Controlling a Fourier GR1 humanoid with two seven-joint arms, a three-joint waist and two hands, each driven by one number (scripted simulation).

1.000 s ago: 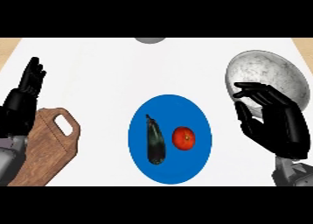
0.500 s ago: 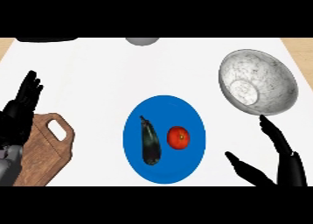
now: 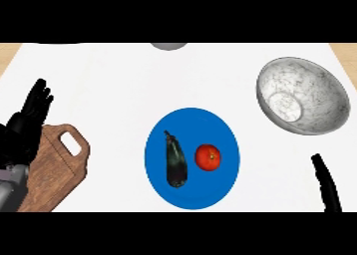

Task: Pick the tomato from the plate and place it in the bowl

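I have the tomato sitting on the blue plate, just right of the plate's middle, with a dark eggplant lying lengthwise close at its nine o'clock, the two near but apart as far as I can tell; the marbled grey bowl stands off the plate toward one or two o'clock from the tomato, tipped in the view so that I look into its hollow; nothing holds the tomato yet, so I judge the pick has not begun. My right hand shows only as a dark finger rising from the lower edge at about four o'clock of the plate, well clear of the tomato; it looks straight, holding nothing, though the rest of the hand is out of view. My left hand rests at nine o'clock, fingers up and extended, above the wooden cutting board. The risks I see from here: coming in from the right, a sweep could nudge the round tomato so it rolls against the eggplant or toward the plate's rim; closing off-centre could squirt it sideways; and on the carry the bowl's near wall could be clipped if I travel low.
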